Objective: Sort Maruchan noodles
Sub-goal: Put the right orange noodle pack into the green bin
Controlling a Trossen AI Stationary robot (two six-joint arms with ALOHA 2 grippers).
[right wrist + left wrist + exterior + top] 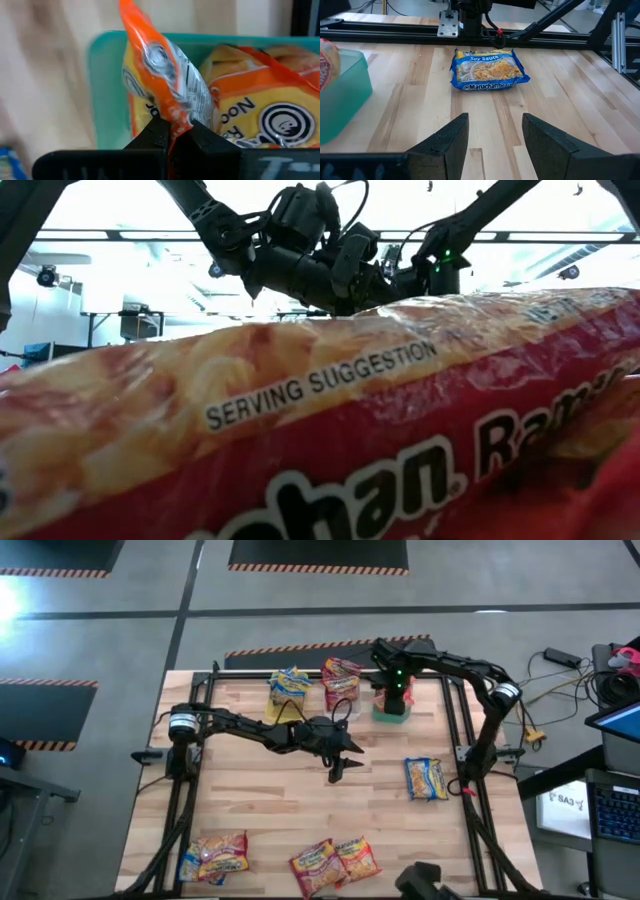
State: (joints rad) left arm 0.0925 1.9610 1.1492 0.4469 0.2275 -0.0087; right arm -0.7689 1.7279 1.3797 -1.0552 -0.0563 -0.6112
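At the bottom edge of the high view we see two clusters of glossy red-and-orange ramen packets [214, 856] [335, 862] lying flat on the pale wooden plank counter [260, 800]. One red packet with "SERVING SUGGESTION" print [330, 430] sits right against the low camera and fills most of that frame.

Toward the middle of the high view, the left claw [336, 772] hangs over bare planks with its dark fingers [447, 142] parted and nothing between them. Right of centre lies a flat blue-and-yellow Soy Sauce packet [426, 779], alone on the wood and apart from that claw; the left wrist view shows it squarely ahead [489, 69].

Near the top of the high view, more packets, blue-and-yellow [289, 692] and red [341, 681], lie side by side. Just right of them stands a small teal plastic bin [392, 707]. The right claw [172, 131] is clenched on the crimped edge of an orange plastic packet [157, 75], apparently held above the bin's rim [102, 90]. Another orange packet [260, 105] rests inside.
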